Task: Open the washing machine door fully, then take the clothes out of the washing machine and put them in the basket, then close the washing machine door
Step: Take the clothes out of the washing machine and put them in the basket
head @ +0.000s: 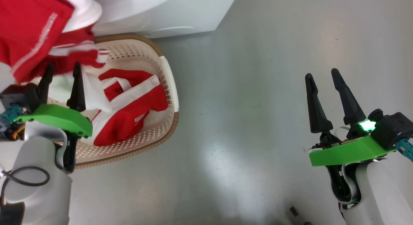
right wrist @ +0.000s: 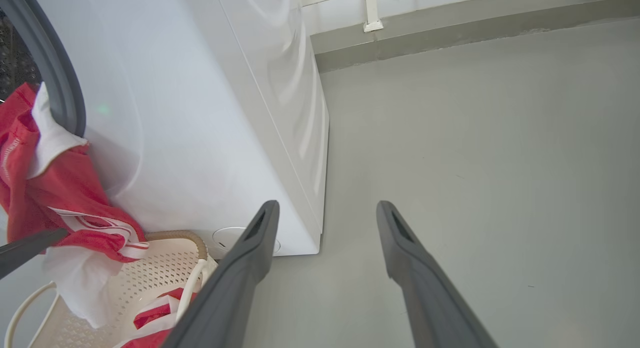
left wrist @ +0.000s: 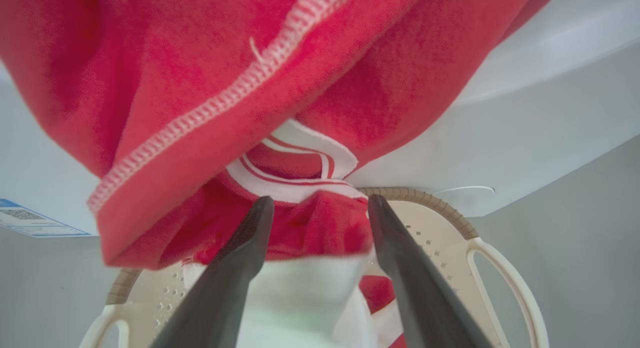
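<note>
One red jersey [head: 129, 121] lies in the basket [head: 170, 89]. A second red garment [head: 29, 31] hangs from the washing machine [head: 167, 12] over it, loose between the left gripper's [head: 63, 68] spread fingers. The right gripper [head: 322, 74] hovers above the floor [head: 258, 105], fingers spread. Closing the door apparently remains.

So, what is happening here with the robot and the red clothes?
The robot is unloading the washing machine. A red garment hangs from its opening over the basket, at the tips of the open left gripper. A second garment already lies in the basket. The right gripper is open above the floor.
</note>
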Available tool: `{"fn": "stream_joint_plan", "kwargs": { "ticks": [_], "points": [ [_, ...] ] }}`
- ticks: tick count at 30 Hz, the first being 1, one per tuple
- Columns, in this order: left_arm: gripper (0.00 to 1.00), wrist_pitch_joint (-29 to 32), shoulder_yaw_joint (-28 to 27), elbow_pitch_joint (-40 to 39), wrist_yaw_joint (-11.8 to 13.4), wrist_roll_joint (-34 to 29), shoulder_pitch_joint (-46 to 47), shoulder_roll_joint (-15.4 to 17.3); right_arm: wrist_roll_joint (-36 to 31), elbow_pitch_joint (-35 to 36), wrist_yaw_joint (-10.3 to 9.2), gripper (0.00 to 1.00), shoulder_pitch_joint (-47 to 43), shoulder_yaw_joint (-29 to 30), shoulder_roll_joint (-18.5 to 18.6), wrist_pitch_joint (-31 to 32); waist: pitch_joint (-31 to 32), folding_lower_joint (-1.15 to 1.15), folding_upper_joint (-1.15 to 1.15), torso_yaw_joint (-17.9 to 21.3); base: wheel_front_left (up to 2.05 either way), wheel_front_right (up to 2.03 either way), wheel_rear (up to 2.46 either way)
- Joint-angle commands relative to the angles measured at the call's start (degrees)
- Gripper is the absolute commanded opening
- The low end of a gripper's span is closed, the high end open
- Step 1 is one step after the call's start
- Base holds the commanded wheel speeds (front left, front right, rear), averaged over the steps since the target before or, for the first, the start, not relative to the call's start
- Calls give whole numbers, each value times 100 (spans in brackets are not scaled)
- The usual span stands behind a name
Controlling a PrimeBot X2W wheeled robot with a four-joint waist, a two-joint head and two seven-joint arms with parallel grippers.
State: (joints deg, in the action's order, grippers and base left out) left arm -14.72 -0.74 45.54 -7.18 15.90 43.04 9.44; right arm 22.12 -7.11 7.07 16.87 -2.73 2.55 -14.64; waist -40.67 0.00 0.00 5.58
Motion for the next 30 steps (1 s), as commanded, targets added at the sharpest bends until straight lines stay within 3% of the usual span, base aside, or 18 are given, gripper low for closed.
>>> {"fn": "stream_joint_plan", "kwargs": {
  "ticks": [1,11,30],
  "points": [
    [100,-28,-165,-222,-31,64,-143,151,-21,107,42,100,-81,-91,32,-36,55,0,0,-69,0,0,0],
    [100,-28,-262,-1254,-31,198,-641,1,-127,59,42,100,-74,-53,32,-36,200,0,0,-263,0,0,0],
    [100,-28,-848,-3605,-31,-214,-2365,-458,-276,-10,42,100,-287,32,32,-36,613,0,0,-448,0,0,0]
  ]
}}
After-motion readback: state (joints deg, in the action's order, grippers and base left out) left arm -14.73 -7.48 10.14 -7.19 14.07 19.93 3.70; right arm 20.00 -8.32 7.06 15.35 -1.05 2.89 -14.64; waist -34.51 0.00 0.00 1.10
